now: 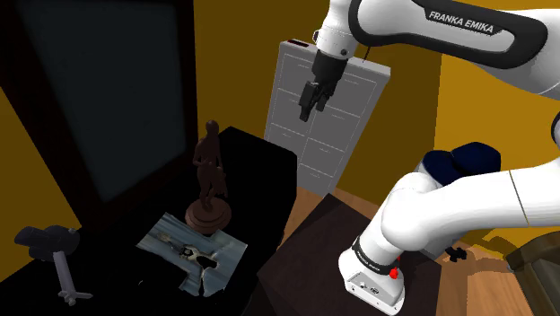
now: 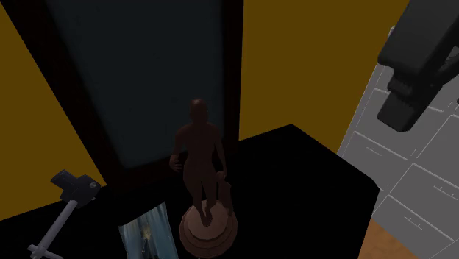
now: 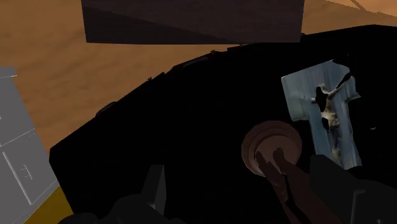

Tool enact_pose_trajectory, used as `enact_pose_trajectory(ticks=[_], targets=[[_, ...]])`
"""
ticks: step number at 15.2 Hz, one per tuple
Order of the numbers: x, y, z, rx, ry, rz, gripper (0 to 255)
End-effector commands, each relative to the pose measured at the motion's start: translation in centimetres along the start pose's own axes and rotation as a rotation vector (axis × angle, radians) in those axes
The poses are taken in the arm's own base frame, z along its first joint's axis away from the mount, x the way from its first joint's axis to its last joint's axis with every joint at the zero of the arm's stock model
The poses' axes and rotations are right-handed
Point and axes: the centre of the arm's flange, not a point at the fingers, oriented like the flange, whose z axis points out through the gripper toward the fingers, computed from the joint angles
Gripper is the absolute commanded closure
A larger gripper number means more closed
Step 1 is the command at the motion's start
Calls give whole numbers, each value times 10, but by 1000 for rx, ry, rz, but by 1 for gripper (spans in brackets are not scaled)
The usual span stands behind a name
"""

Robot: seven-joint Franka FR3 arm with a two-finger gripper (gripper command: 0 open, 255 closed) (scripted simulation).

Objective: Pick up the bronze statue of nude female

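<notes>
A dark bronze statue of a standing nude woman (image 1: 211, 175) rises upright from a round stepped base on a black table (image 1: 260, 179). In the second exterior view the statue (image 2: 198, 158) stands in front of a dark framed panel. My black gripper (image 1: 310, 100) hangs high above the table, up and toward the shoulder view's right of the statue, well clear of it. From the wrist, the statue (image 3: 273, 153) is seen from above, nearer the right finger. The gripper (image 3: 245, 184) is open with nothing between its fingers. It also shows at the upper right as gripper (image 2: 401, 103).
A torn blue-grey picture (image 1: 193, 251) lies flat beside the statue's base. A small grey stand with a dark head (image 1: 54, 251) sits at the table's near corner. A tall dark framed panel (image 1: 99, 90) backs the table. A white drawer cabinet (image 1: 328, 108) and a dark brown low table (image 1: 314, 233) stand beyond.
</notes>
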Motion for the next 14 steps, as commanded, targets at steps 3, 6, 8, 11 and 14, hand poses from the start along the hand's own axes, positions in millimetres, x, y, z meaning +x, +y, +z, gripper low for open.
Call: enact_pose_trajectory(ticks=[3, 6, 8, 11, 14], targets=[[3, -23, 12, 3, 17, 75, 0], [11, -56, 29, 7, 42, 187, 0], [18, -78, 40, 9, 59, 262, 0], [33, -110, 56, 14, 84, 375, 0], [51, -140, 72, 18, 109, 487, 0]])
